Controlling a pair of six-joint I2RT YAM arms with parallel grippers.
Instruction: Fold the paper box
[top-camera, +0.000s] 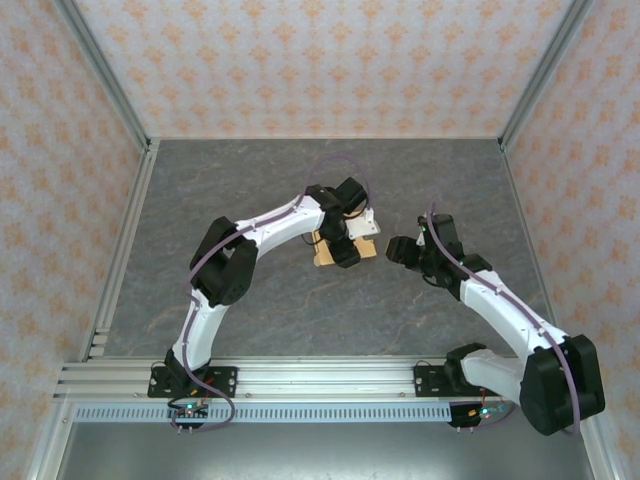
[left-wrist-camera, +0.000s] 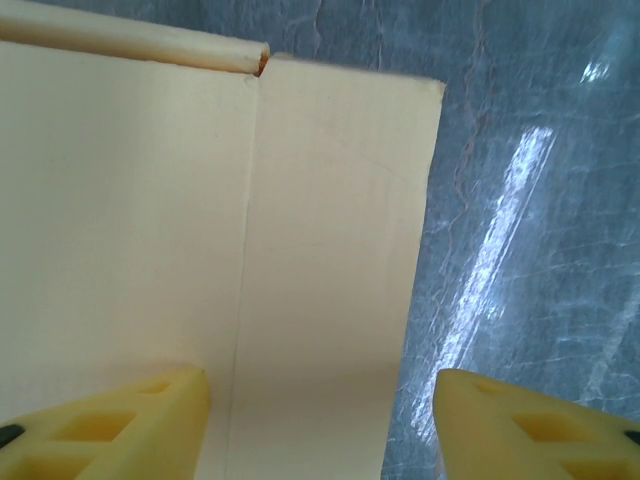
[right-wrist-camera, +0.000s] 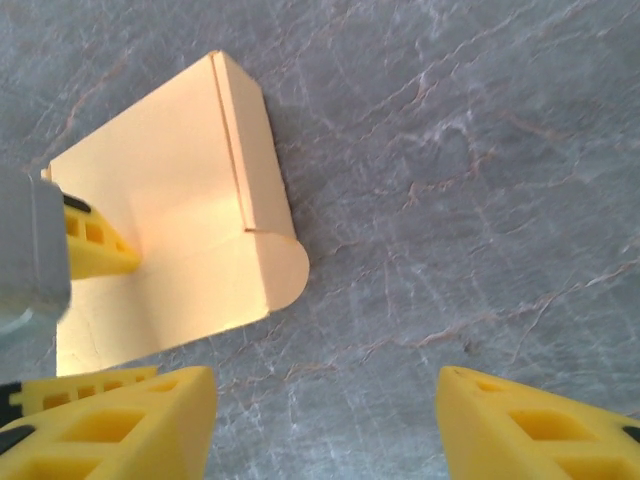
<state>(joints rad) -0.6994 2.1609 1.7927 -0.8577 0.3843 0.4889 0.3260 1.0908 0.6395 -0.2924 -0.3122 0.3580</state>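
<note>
Paper box (right-wrist-camera: 170, 230): flat on table (right-wrist-camera: 450, 150), narrow edge flap creased (rounded tab at its end).
Left gripper (left-wrist-camera: 320, 385): jaws apart, over box.
Right gripper (right-wrist-camera: 325, 375): jaws apart, empty, at box's 3 o'clock.

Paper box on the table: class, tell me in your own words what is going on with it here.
Two robot arms are working on a yellow-orange paper box lying on the grey table. The left gripper is right over it with jaws open, one finger above the paperboard and the other above bare table. The right gripper is open beside the box, holding nothing. The box looks partly folded, with a rounded tab at one corner.
</note>
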